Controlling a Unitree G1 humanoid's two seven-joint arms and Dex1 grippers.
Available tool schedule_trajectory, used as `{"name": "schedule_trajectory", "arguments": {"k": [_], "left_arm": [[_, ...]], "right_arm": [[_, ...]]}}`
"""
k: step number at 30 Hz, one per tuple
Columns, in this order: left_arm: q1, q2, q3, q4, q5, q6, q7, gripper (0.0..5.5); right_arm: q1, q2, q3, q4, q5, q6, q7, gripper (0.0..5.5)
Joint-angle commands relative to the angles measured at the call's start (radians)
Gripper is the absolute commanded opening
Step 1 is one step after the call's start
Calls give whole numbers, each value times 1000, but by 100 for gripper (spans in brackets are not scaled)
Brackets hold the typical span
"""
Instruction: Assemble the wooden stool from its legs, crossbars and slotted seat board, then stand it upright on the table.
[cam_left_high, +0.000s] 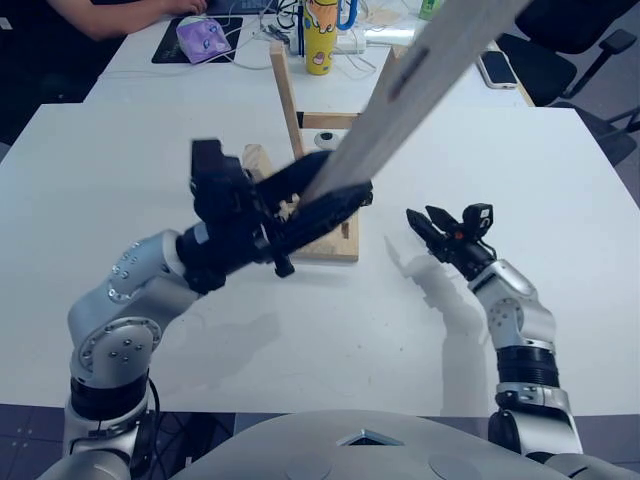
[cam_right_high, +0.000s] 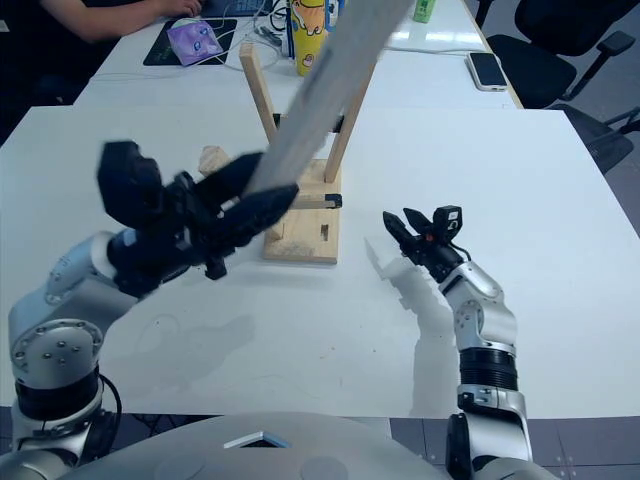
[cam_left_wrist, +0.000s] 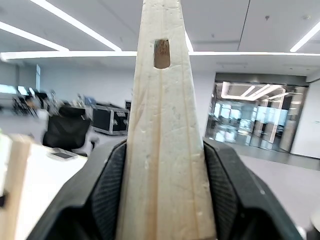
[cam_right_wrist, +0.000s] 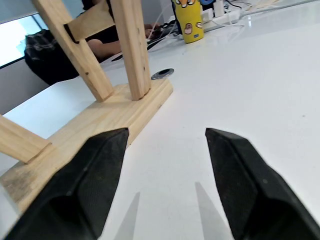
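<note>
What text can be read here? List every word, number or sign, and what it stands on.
No text can be read.
Yellow cup: printed figure, any lettering too blurred.
Purple pad: print too small to read.
Wooden leg and seat board: no marks.

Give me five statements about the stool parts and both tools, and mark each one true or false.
1. The left tool is shut on a wooden leg. True.
2. The right tool holds a crossbar. False: it is open and empty, over the table.
3. The seat board lies flat on the table with fitted legs pointing up from it. True.
4. Every leg is already fitted in the seat board. False: the wooden leg in the left tool is not yet in.
5. The yellow cup stands on the seat board. False: it stands on the farther table.
</note>
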Motion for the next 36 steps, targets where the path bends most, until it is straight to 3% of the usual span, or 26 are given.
{"name": "schedule_trajectory", "arguments": {"k": [1, 6, 11, 21, 33, 36], "left_arm": [[62, 22, -55, 70, 57, -2, -101, 208], [125, 40, -112, 209, 120, -14, -266, 208], [137, 51, -109, 331, 128, 3, -384, 208], [121, 55, -117, 427, 160, 45, -490, 208], [131, 56, -141, 426, 173, 98, -526, 208], [132, 61, -136, 427, 176, 104, -529, 208]], "right_arm": [[18, -175, -9, -26, 105, 191, 222, 330], [59, -368, 45, -75, 210, 424, 515, 413], [41, -341, 5, -180, 371, 576, 539, 481], [-4, -253, -90, -272, 684, 798, 397, 484], [6, -243, -43, -313, 695, 794, 370, 484], [-1, -254, -44, -304, 694, 802, 369, 440]]}}
